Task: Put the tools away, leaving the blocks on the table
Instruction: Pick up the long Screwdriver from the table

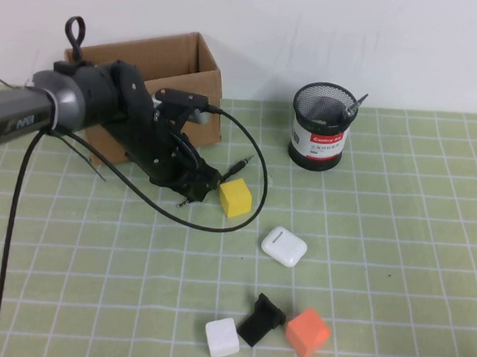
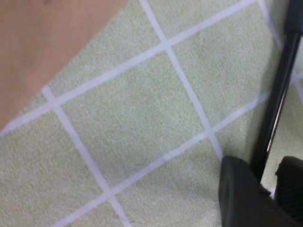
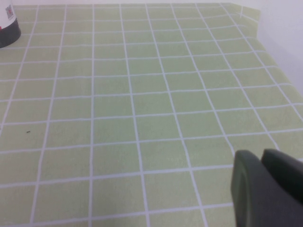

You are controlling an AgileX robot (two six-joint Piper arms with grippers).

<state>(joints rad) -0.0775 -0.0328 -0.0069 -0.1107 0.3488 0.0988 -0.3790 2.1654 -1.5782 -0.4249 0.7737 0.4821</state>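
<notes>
Jaws of the left gripper straddled a thin black rod low on the counter, beside the yellow block.

Whether they clenched the rod or only bracketed it could not be told; it ran up between the fingertips, likely so it could be lifted toward the mesh pen cup, which already held some tools. Relative to the yellow block, the cardboard box stood just behind the arm, the white case nearby in front, and the white block and orange block well apart, flanking a small black piece. Right gripper hung clenched and empty over bare mat, well away, apparently parked.
</notes>
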